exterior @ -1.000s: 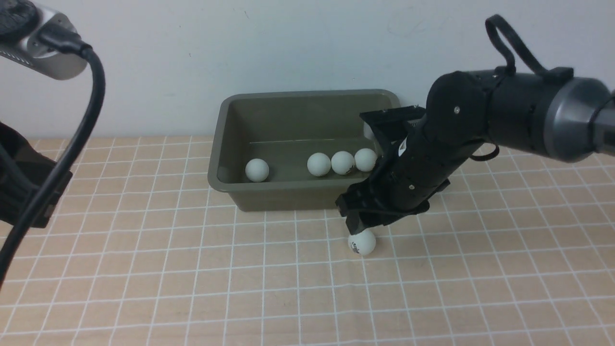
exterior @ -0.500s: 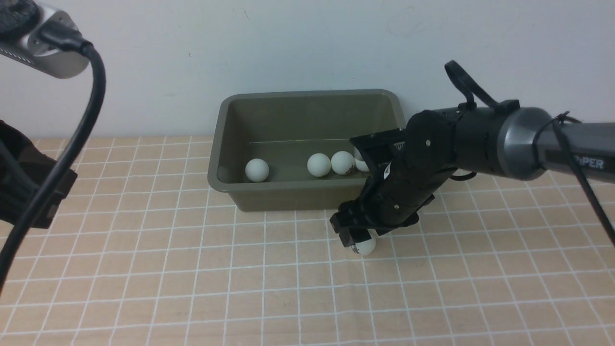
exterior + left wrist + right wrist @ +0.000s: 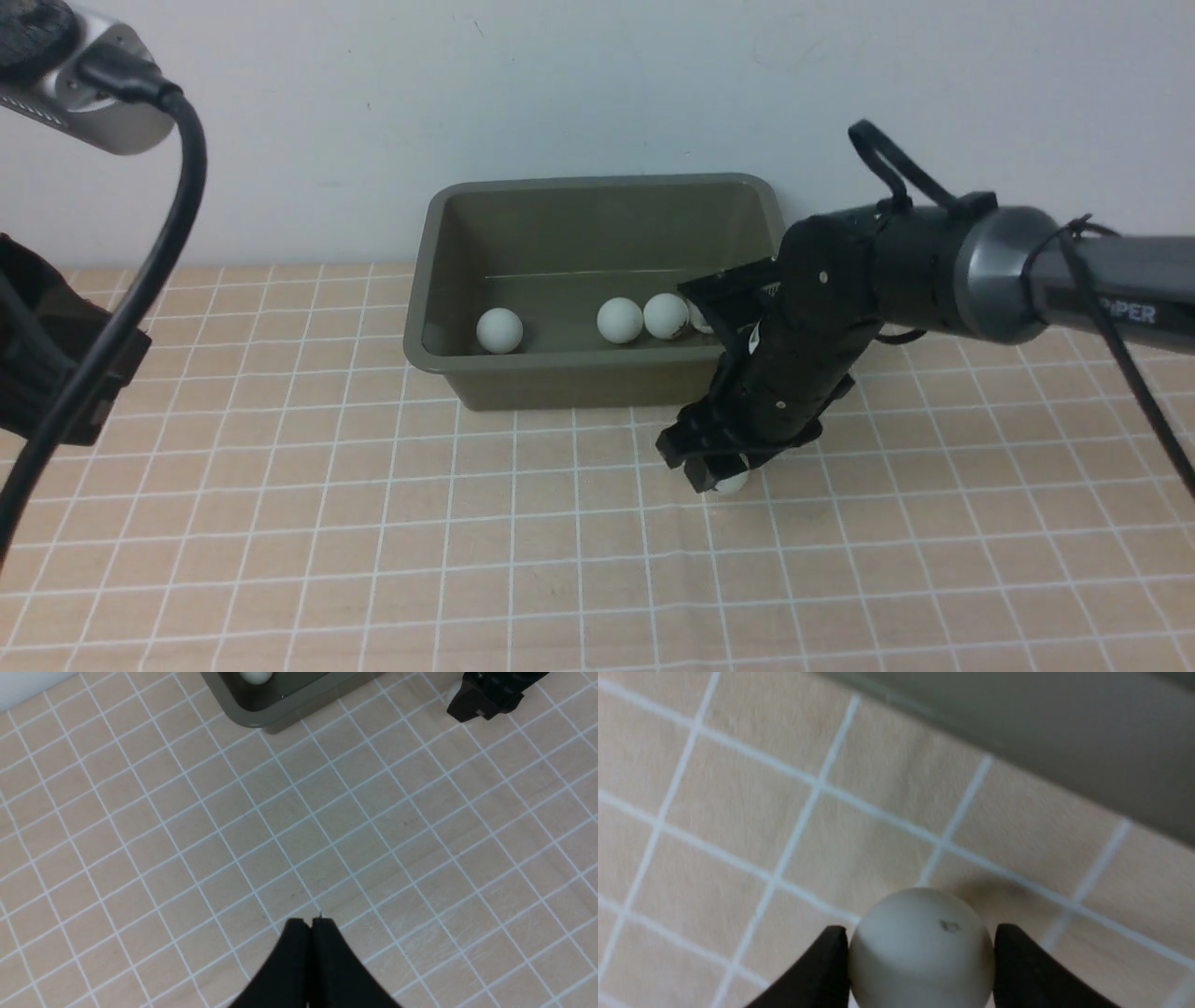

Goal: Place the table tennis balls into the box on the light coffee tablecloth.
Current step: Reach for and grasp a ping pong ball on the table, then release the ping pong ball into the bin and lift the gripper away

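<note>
Pinching the small matte white table tennis ball (image 3: pixel 922 945) between its two black fingertips, the right gripper (image 3: pixel 717 474) has it at its widest part, low over the light peach-tan tablecloth (image 3: pixel 373 523) with its grid of thin white lines. In the wrist view the pads seem to touch both sides, though I cannot tell whether the ball has left the cloth. It sits toward the cloth's far edge, right of centre, just in front of the near right corner of the rectangular olive grey-green plastic box (image 3: pixel 560 387). Four other white balls (image 3: pixel 620 319) lie on the box floor by its front wall, the rightmost half hidden by the arm. The left gripper (image 3: pixel 310 926) hangs with its fingers pressed together over bare cloth, well toward the near edge.

The ball is hard, smooth, round and very light, so each pad meets it at one small spot. A squeeze slightly off its middle could squirt it out, and it would roll freely on the flat cloth. The box's flared rim stands higher than the ball, so a shallow lift could knock it loose. Released from too high, it may bounce off the stiff plastic floor and back out.
</note>
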Action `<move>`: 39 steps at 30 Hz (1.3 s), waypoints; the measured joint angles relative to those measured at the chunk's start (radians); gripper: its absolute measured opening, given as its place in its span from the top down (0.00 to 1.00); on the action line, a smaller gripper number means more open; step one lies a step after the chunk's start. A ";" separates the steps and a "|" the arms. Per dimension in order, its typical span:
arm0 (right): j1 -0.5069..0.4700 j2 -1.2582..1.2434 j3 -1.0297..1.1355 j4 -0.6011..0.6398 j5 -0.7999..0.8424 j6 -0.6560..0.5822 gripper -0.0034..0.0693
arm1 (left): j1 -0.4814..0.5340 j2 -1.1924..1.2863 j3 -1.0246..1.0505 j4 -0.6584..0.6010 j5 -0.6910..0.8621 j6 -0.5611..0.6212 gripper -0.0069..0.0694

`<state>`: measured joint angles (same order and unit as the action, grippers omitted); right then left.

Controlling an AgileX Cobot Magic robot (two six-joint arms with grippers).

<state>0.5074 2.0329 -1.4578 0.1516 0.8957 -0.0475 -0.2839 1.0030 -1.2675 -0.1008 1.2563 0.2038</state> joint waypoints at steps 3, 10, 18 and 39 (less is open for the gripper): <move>0.000 -0.078 -0.069 -0.106 0.191 -0.003 0.46 | 0.000 0.000 0.000 0.000 0.000 0.001 1.00; -0.005 -0.184 -0.203 -0.065 0.255 -0.161 0.46 | 0.000 0.000 0.000 -0.001 0.000 0.001 1.00; -0.005 -0.072 -0.252 0.213 -0.061 -0.460 0.46 | 0.000 0.000 0.000 -0.027 0.000 0.001 1.00; -0.038 0.020 -0.248 0.274 -0.403 -0.513 0.26 | 0.000 0.000 0.000 -0.049 0.000 0.052 1.00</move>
<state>0.4699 2.0534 -1.7062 0.4254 0.4923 -0.5603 -0.2839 1.0030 -1.2675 -0.1493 1.2563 0.2560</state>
